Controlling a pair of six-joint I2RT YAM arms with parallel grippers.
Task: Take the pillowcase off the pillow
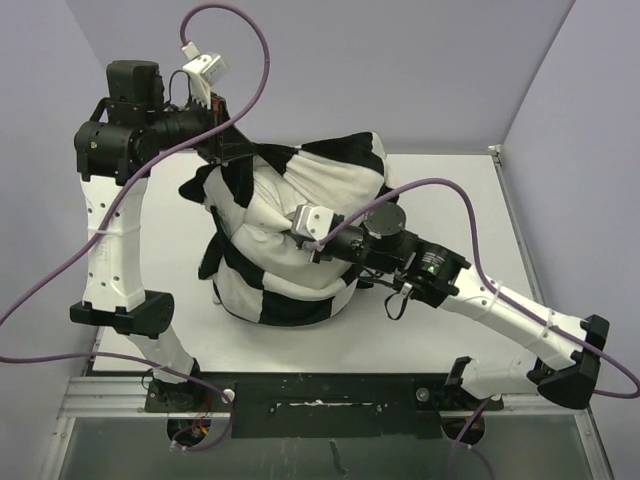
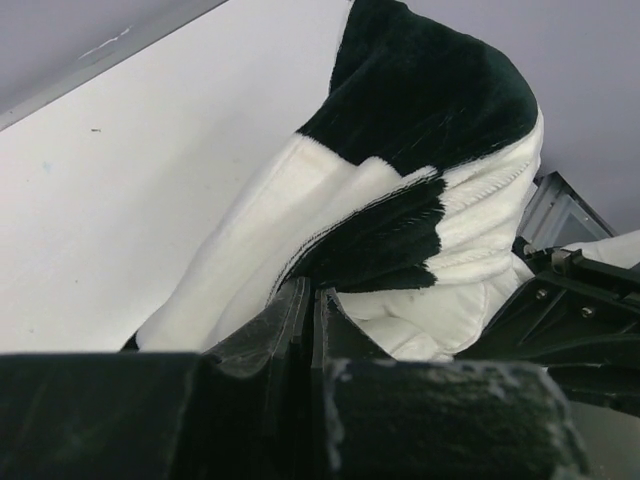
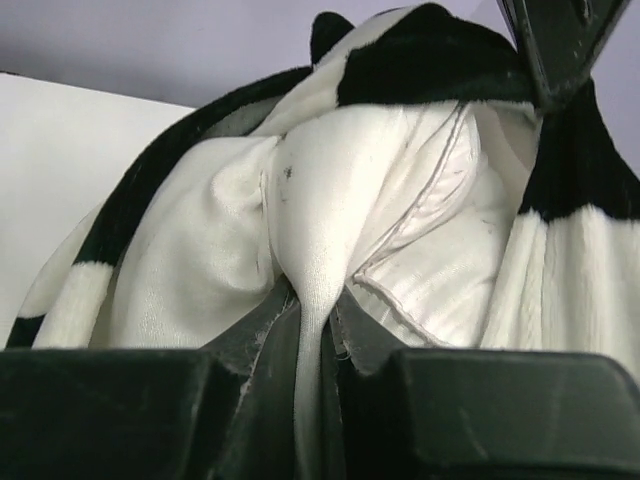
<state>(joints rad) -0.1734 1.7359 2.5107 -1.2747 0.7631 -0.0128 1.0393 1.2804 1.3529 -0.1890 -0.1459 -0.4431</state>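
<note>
The black-and-white checkered pillowcase (image 1: 290,290) lies bunched in the middle of the white table, still around the off-white pillow (image 1: 262,207), which shows through the opening. My left gripper (image 1: 232,152) is shut on the pillowcase's upper left edge; in the left wrist view its jaws (image 2: 312,295) pinch dark plush fabric (image 2: 420,90). My right gripper (image 1: 297,228) reaches into the opening and is shut on a fold of the pillow's smooth off-white cloth (image 3: 330,200), seen between its jaws (image 3: 312,300). The pillowcase (image 3: 430,60) drapes around it.
The white table (image 1: 440,190) extends to the right and back, bounded by lavender walls and a metal rail (image 1: 505,215) along its right edge. My right arm's body (image 2: 570,310) shows beside the fabric in the left wrist view.
</note>
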